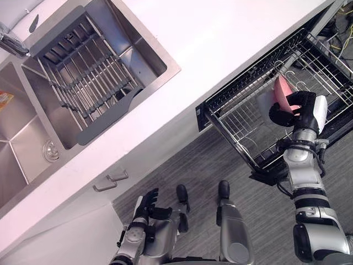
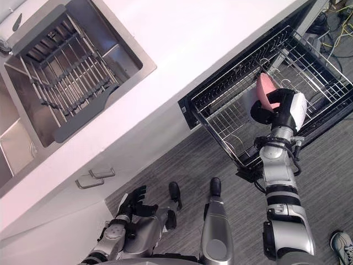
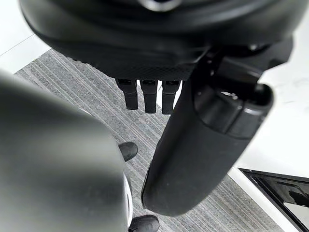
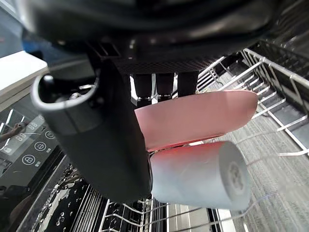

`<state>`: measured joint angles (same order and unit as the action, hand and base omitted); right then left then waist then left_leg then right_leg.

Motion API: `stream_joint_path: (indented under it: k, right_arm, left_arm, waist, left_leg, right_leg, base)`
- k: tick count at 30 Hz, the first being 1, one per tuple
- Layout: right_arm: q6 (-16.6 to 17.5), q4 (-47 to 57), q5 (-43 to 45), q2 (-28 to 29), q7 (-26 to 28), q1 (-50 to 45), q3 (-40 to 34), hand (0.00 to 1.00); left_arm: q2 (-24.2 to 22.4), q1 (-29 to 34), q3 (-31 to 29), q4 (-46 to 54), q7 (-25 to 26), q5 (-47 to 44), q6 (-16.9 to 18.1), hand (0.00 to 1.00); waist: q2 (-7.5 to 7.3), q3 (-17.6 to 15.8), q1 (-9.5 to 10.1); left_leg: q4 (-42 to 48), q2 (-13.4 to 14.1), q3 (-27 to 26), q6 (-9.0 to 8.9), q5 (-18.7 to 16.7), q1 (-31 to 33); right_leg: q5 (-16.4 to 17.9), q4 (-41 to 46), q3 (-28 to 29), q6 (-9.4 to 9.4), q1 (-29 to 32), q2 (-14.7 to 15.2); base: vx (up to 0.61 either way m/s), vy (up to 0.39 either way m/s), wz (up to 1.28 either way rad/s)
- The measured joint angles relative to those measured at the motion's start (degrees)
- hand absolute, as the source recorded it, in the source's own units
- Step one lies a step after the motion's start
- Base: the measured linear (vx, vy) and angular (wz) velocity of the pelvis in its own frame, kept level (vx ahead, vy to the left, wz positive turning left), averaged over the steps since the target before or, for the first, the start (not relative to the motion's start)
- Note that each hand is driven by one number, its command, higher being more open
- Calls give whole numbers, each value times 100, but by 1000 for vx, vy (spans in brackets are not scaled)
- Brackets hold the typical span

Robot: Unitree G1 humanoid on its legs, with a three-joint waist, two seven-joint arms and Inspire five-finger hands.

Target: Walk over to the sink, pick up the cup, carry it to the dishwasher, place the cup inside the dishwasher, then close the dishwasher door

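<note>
The biggest thing I see is the long white counter [image 1: 220,44]. The steel sink [image 1: 165,69] is set into it, with a grey drying rack [image 1: 88,77] sitting inside. No cup is left there.

Next is the dishwasher. Its wire basket [image 1: 242,118] is pulled out from under the counter, over the grey floor [image 1: 220,160]. It has to be out like that so I can reach down into it from above.

My right hand [image 1: 282,113] is stretched out over the near part of that basket. Its thumb and fingers [image 4: 157,87] are wrapped around a pink bowl. The cup is on its side beside the bowl, resting on the wires. I think I hold it tight so it can't slip while I look for a good spot.

My left hand [image 1: 148,205] hangs low by the cupboard handles [image 1: 110,182]. Its fingers are loose and it holds nothing. It is out of the way, ready to help with the door later.

I think the carrying is done, and the setting down is under way.
</note>
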<state>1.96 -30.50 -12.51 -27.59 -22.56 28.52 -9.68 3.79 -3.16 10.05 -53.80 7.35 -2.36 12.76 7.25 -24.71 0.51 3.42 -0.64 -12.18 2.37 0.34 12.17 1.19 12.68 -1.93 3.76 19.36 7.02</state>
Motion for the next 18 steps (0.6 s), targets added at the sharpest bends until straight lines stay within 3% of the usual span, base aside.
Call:
stream_joint_path:
  k: [10, 18]
  right_arm:
    - [1, 247, 8, 60, -36, 3, -38, 90]
    - [62, 1001, -2, 466, -60, -325, -124, 90]
  left_arm:
    - [-49, -77, 5, 83, 9, -1, -2, 90]
    - [-89, -92, 8, 123, 8, 7, -11, 90]
  waist:
    - [-59, -59, 20]
    - [-85, -75, 24]
  left_leg:
    - [6, -8, 65, 3, 4, 44]
    - [26, -8, 152, 4, 14, 15]
  right_leg:
    - [-1, -7, -54, 0, 4, 10]
    - [-3, -36, -127, -2, -90, 19]
  base:
    - [2, 3, 2]
    - [2, 3, 5]
